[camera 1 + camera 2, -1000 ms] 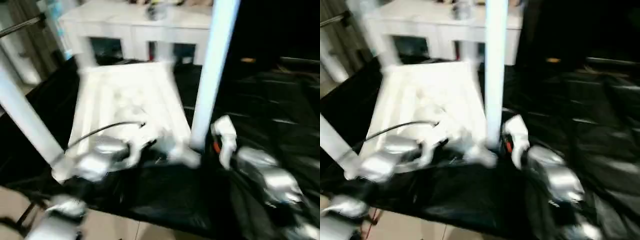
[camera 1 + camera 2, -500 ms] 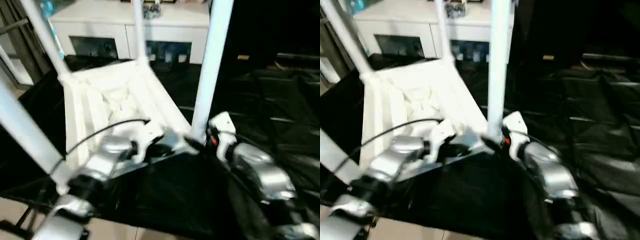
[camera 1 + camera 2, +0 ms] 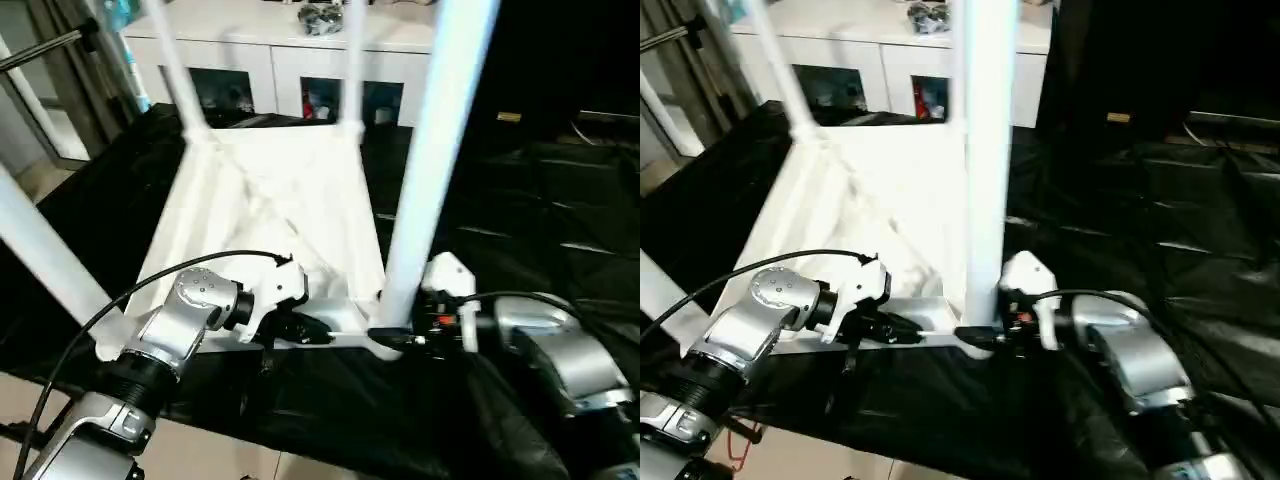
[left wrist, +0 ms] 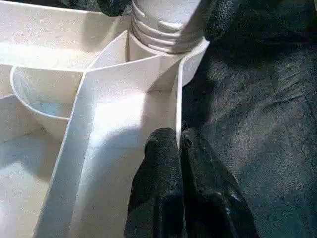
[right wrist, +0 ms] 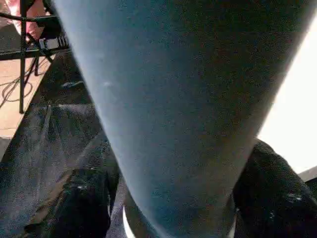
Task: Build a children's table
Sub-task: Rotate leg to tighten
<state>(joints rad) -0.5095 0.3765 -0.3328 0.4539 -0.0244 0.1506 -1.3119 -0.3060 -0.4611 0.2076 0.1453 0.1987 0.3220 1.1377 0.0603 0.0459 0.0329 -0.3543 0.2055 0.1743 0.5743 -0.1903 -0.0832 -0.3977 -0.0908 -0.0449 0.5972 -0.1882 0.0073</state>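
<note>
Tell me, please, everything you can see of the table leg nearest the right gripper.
The leg is a long white tapered tube, seemingly plastic, standing upright in the near right corner socket of the upturned tabletop. Ridged rings ring its base at the socket. The right gripper straddles its base, one black finger either side. The left gripper pinches the tabletop rim nearby.

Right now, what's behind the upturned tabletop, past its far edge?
Behind the tabletop stands a white cabinet with glass doors and small items on top. The two far legs cross in front of it, and the near leg hides its right end.
</note>
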